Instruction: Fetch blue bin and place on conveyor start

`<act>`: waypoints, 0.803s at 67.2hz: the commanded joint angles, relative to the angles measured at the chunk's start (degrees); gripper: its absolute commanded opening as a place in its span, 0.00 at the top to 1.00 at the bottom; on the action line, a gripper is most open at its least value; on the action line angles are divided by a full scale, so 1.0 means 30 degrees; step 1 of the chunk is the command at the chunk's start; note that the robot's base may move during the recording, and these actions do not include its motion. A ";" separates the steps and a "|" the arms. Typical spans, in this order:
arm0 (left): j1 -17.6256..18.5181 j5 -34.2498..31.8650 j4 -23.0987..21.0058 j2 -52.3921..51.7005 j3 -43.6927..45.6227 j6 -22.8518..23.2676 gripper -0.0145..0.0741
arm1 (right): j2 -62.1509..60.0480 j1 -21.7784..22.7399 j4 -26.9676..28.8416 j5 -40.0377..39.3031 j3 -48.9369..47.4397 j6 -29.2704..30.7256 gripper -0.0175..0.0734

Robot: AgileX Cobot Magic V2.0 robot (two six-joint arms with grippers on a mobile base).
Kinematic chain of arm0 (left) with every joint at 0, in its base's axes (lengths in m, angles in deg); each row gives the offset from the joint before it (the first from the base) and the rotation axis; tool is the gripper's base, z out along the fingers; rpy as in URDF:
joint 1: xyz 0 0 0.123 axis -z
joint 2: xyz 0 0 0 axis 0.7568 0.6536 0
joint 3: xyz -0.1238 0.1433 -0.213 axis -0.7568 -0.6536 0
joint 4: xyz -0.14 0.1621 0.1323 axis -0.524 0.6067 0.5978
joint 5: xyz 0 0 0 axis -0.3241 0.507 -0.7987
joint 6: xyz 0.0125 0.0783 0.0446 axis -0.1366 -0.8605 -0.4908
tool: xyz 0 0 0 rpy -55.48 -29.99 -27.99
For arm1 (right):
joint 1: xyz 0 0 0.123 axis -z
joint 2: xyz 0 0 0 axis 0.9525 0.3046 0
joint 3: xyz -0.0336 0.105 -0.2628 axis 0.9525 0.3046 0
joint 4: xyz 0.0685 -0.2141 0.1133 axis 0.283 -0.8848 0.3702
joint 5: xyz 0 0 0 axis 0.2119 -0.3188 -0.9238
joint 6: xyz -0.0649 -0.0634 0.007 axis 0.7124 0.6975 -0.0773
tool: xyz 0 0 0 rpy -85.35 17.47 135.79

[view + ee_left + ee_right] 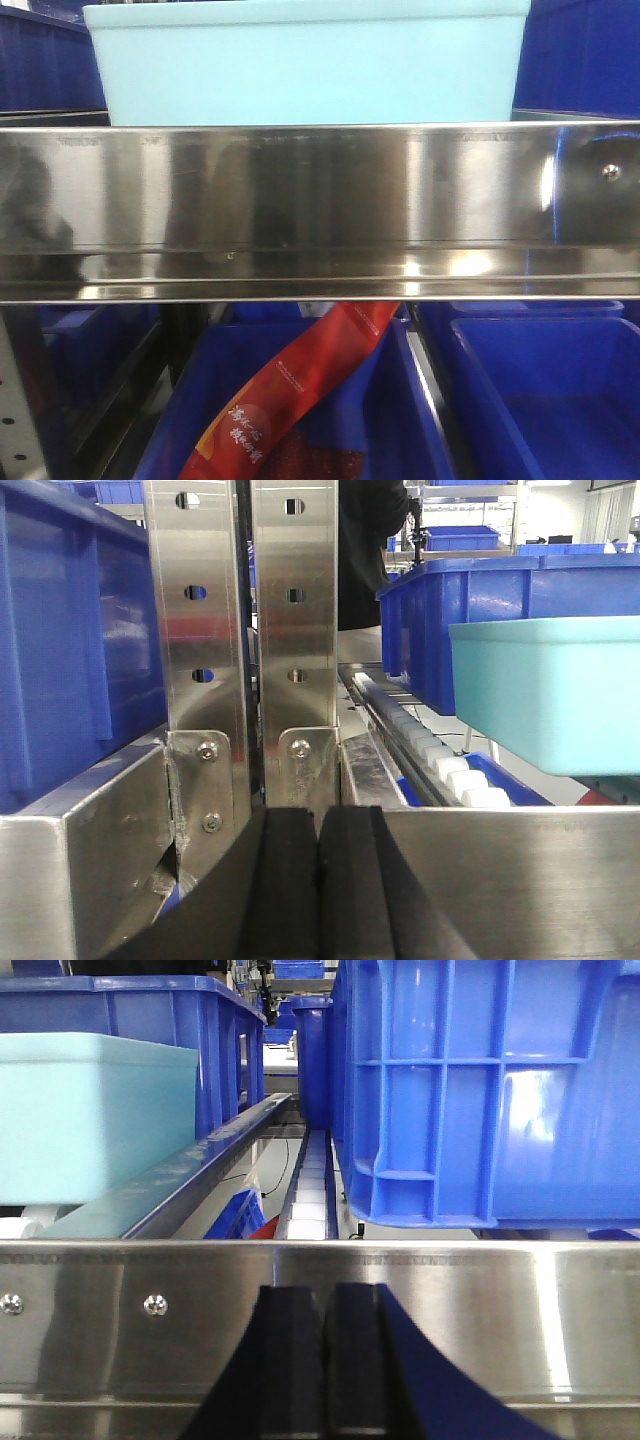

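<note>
Front view: the blue bin (305, 65) sits on the shelf behind a steel rail (320, 210), above dark blue bins (545, 390) and a red packet (300, 390).

Left wrist view: the left gripper (320, 880) is clenched on nothing, with the bin off to its right.

Right wrist view: the right gripper (322, 1360) is likewise clenched and empty, with the bin to its left.

The fetch looks not yet begun, and a roller conveyor shows in both wrist views.

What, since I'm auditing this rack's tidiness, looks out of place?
A red printed pouch leans diagonally in the dark blue bin below the steel rail, with its top end hidden behind that rail. Nothing else stands out.
</note>
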 commanded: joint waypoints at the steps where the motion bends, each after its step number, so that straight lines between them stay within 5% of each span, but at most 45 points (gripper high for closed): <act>1: 0.0143 -0.0314 0.0112 -0.0074 0.0075 -0.0043 0.96 | -0.0043 -0.0015 -0.0132 -0.0323 -0.0008 0.0144 0.97; 54: 0.0135 -0.2009 -0.0735 -0.0074 0.0075 -0.0043 0.96 | -0.0043 -0.0013 -0.0132 -0.1727 -0.0008 0.0144 0.97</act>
